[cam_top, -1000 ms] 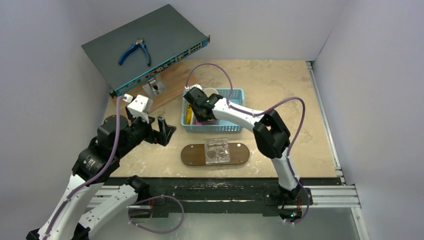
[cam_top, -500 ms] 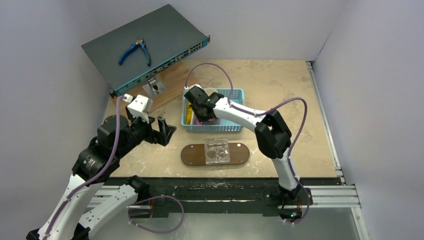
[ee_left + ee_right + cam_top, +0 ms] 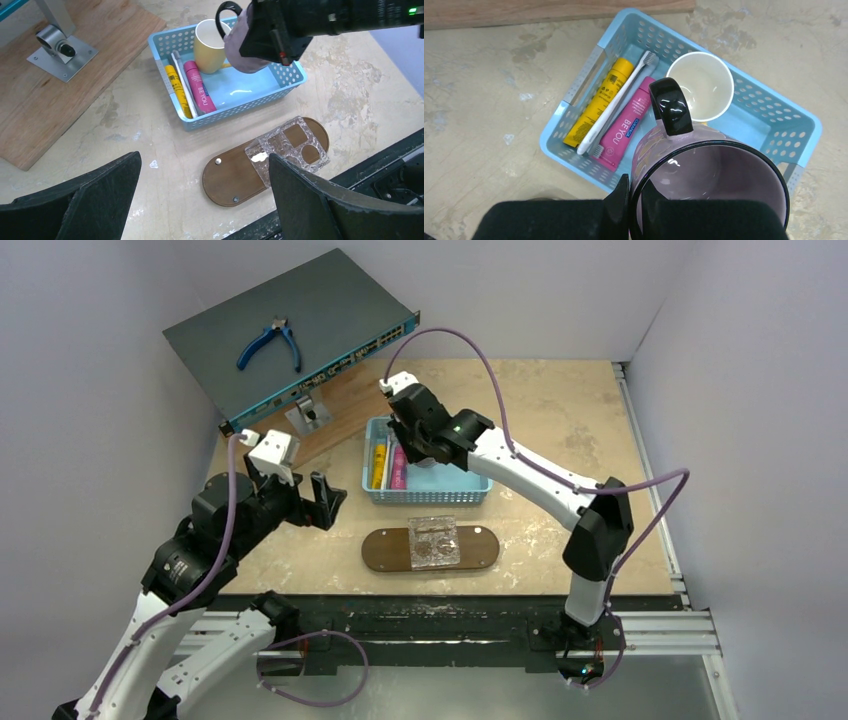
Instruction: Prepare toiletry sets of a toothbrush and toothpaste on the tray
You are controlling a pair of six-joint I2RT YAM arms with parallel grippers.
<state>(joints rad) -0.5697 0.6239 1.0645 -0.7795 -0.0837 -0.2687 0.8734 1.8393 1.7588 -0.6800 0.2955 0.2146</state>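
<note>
Right, my right hand (image 3: 630, 194) is clenched on the rim of a purple mug (image 3: 711, 182), one finger inside the wall and one outside. The black handle (image 3: 669, 107) points away from the wrist. It's a thin pinch on a heavy-looking thing, so I'd move slowly and keep the wrist level; a quick swing could let the mug pivot between the fingers.

The mug hangs over the blue basket (image 3: 800, 127), close to a yellow cup (image 3: 699, 85) standing inside it. I'd carry it away over the basket wall, clear of that cup, and set it upright on bare table (image 3: 560, 400), well apart from the tray (image 3: 230, 175).

What I'm really after lies along the basket's other side: a white toothbrush (image 3: 616, 102) between the yellow tube (image 3: 599, 102) and the pink tube (image 3: 624, 132), all touching. The tray sits near me with only a clear plastic piece (image 3: 292, 145) on it, no brush or paste yet.

My left hand (image 3: 328, 502) hovers released, left of the basket, holding nothing.
</note>
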